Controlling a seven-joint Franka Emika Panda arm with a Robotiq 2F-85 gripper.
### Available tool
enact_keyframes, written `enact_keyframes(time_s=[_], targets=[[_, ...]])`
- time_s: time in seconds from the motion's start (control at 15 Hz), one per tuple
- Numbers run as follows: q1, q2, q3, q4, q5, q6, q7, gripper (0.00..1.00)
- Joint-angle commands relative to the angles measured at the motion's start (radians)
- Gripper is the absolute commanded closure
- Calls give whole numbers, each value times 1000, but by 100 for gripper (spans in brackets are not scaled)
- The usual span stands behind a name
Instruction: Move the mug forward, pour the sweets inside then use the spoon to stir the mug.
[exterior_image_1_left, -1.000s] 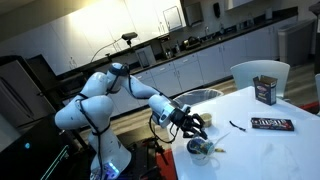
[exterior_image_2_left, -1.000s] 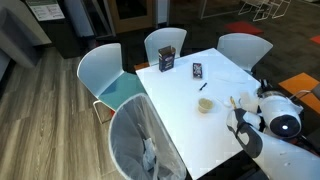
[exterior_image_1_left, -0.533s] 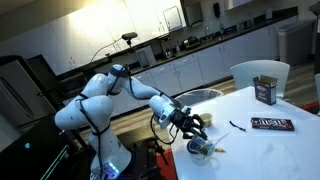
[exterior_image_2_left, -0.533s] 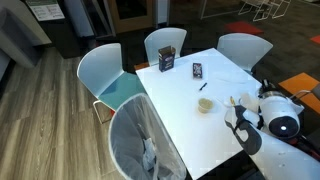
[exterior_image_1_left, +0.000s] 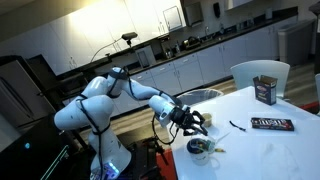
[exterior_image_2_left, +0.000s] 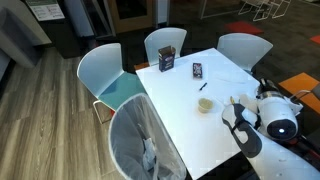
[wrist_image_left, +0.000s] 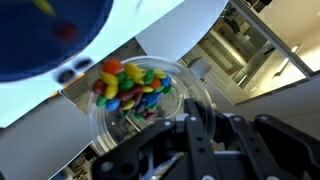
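Clamped on the clear plastic tub of coloured sweets (wrist_image_left: 135, 92), the gripper (exterior_image_1_left: 196, 122) has shifted slightly, just above the squat blue mug (exterior_image_1_left: 200, 147) on the white surface (exterior_image_2_left: 190, 80); pouring is under way.

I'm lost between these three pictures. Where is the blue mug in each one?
Exterior view: the mug sits low, right of centre, near the table's edge.
Exterior view: the mug is hidden behind the arm at the right.
Wrist view: probably the blue curve top left, above the cup of sweets.
Shared landmark: the dark box, in both exterior views.
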Motion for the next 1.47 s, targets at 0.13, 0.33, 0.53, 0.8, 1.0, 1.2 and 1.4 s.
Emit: enact_keyframes(time_s=[0.13, 0.33, 0.53, 0.8, 1.0, 1.2, 1.4], targets=[[44, 44, -44, 24, 114, 0, -151, 99], [45, 40, -52, 35, 143, 0, -204, 99], [27, 4, -57, 52, 134, 0, -237, 99], [-2, -53, -51, 88, 103, -1, -242, 99], [-28, -85, -43, 105, 91, -4, -241, 99], [-57, -123, -37, 105, 83, -5, -238, 99], [-89, -183, -22, 91, 34, -6, -194, 99]])
